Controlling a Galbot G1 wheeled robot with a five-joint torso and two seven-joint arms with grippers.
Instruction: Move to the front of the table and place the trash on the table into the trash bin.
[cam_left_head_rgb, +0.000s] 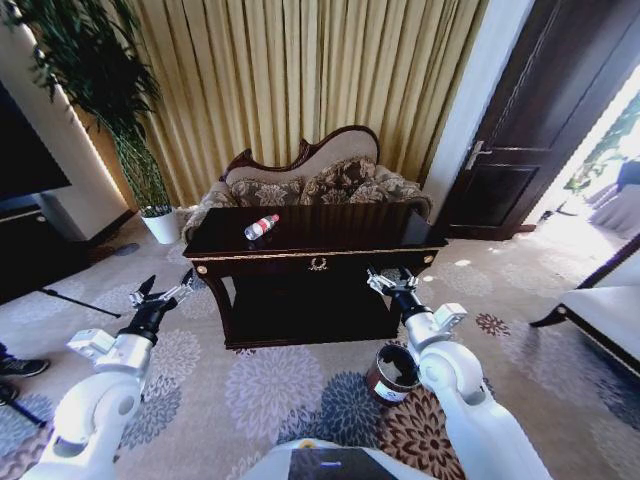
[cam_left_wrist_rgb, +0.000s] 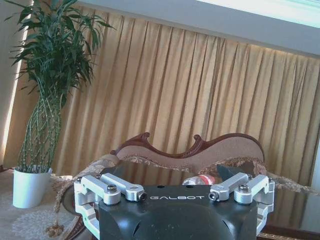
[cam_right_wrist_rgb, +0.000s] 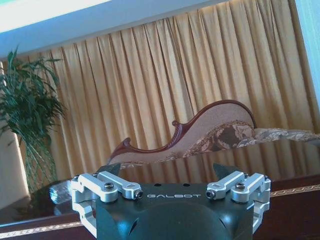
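Observation:
The dark glossy table (cam_left_head_rgb: 330, 245) with gold trim stands straight ahead, a short way off. On its top, left of centre, lies the trash: a clear bottle (cam_left_head_rgb: 261, 227) with a red cap and label on its side. The bottle (cam_left_wrist_rgb: 199, 180) also shows beyond my left gripper, and the bottle (cam_right_wrist_rgb: 60, 191) lies off to one side in the right wrist view. The round dark trash bin (cam_left_head_rgb: 392, 372) stands on the carpet before the table's right end, beside my right arm. My left gripper (cam_left_head_rgb: 165, 293) and right gripper (cam_left_head_rgb: 392, 281) hover open and hold nothing, short of the table's front edge.
An ornate sofa (cam_left_head_rgb: 310, 180) sits behind the table against gold curtains. A potted plant (cam_left_head_rgb: 150, 200) stands at the back left, a dark cabinet (cam_left_head_rgb: 30, 250) at the left, a dark door (cam_left_head_rgb: 530, 130) at the back right and a pale bench (cam_left_head_rgb: 600, 315) at the right.

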